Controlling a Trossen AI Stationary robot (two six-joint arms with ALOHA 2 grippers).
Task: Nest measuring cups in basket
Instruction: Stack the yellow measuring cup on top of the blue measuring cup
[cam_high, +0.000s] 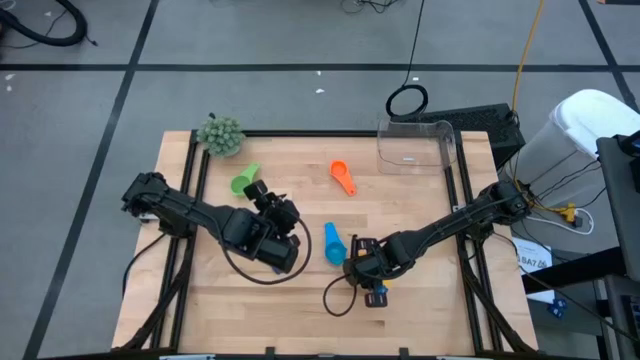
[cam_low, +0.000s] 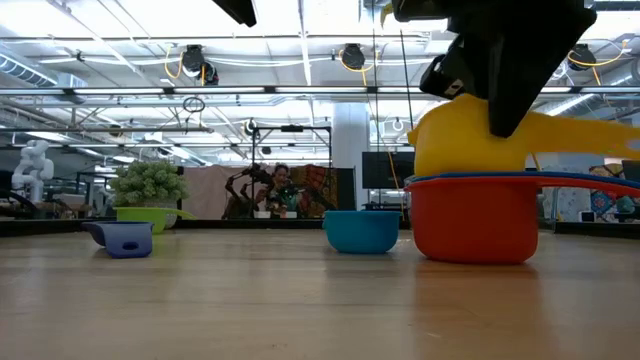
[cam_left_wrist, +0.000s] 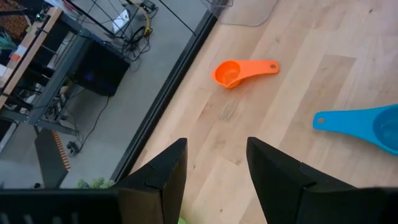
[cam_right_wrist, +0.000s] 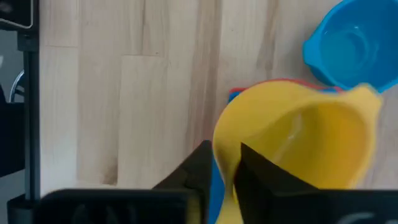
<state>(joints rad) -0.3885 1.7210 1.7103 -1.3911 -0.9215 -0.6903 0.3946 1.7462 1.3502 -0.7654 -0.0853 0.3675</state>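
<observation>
Leftmost, taking the light blue cup (cam_high: 333, 243) near the table's middle as the landmark, the fuzzy green ball (cam_high: 220, 134) sits far off at the back left corner of the wooden table (cam_high: 420, 300). Between that ball and the light blue cup lies the green cup (cam_high: 243, 181), and just beside it the left gripper (cam_left_wrist: 214, 168) hovers high over the wood, its fingers spread apart with nothing between them. The low view also shows a small darker blue cup (cam_low: 122, 238) standing on the table to the left of the light blue one.

Behind the light blue cup, toward the table's far edge, the orange cup (cam_high: 343, 175) lies alone on the boards, its handle pointing roughly toward the landmark. Immediately right of the light blue cup stands a stack: the red cup (cam_low: 472, 230) on the table, a blue cup's rim (cam_low: 560, 181) just showing above it, and the yellow cup (cam_right_wrist: 298, 140) sitting tilted in the top. The right gripper (cam_right_wrist: 225, 165) is pinched narrow on the yellow cup's rim.

Farthest right and well behind the landmark, the clear basket (cam_high: 418, 146) rests at the table's back right corner, holding no cups.
</observation>
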